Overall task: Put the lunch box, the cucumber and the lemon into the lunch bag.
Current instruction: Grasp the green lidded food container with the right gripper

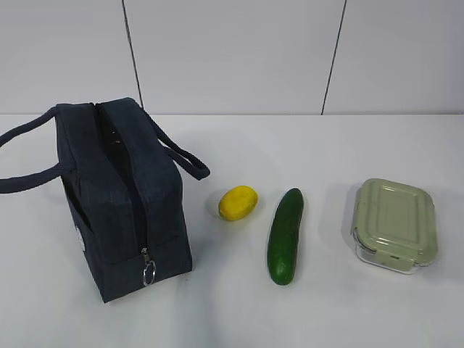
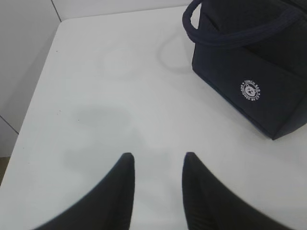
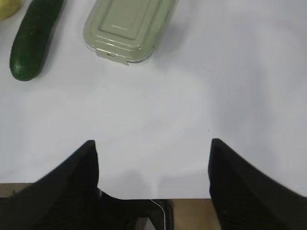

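On the white counter (image 1: 326, 304) the lunch bag (image 1: 123, 203) stands at the left, its top zipper looking open; just right of it lie the lemon (image 1: 238, 202), then the cucumber (image 1: 285, 235), then the lunch box (image 1: 395, 225). The glass box is likely heavy, slick and breakable, so grip across its short sides; the cucumber suits a mid-length hold; the bag is soft. The left end effector (image 2: 156, 165) is partly open and empty; the right end effector (image 3: 152, 151) is wide open and empty.

The lunch bag (image 2: 249, 72) is running off the left wrist picture's edge; the lemon (image 3: 7, 7) is showing only a sliver in the right wrist picture.
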Action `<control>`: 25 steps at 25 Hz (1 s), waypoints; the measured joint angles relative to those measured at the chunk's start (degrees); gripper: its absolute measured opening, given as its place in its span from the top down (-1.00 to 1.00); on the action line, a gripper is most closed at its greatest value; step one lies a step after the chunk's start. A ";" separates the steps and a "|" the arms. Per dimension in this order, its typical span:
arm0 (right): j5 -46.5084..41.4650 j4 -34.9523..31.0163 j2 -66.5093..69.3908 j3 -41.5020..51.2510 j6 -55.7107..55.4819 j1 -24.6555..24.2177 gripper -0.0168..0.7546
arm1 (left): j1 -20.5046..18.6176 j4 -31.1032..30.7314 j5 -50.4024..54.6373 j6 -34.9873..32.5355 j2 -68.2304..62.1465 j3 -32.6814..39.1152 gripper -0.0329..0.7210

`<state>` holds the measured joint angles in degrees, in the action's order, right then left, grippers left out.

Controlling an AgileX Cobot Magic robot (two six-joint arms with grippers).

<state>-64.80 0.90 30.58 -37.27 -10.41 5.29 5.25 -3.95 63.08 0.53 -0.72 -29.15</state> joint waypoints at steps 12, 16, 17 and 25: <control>4.68 -0.44 25.48 -8.00 -0.05 0.00 -0.38 | 0.00 0.09 0.00 0.00 0.00 0.00 0.26; 8.89 -4.91 30.37 -8.55 0.78 0.00 -0.38 | 0.00 0.09 0.00 0.00 0.00 0.00 0.26; 9.41 -6.43 31.47 -9.05 1.50 -0.13 -0.38 | 0.00 0.09 0.00 0.00 0.00 0.00 0.27; 10.79 -21.68 38.58 -13.84 12.97 -8.11 -0.38 | 0.00 0.09 0.00 0.00 0.00 0.00 0.26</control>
<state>-54.01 -20.78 69.16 -51.11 2.56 -2.82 5.25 -3.86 63.08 0.53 -0.72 -29.15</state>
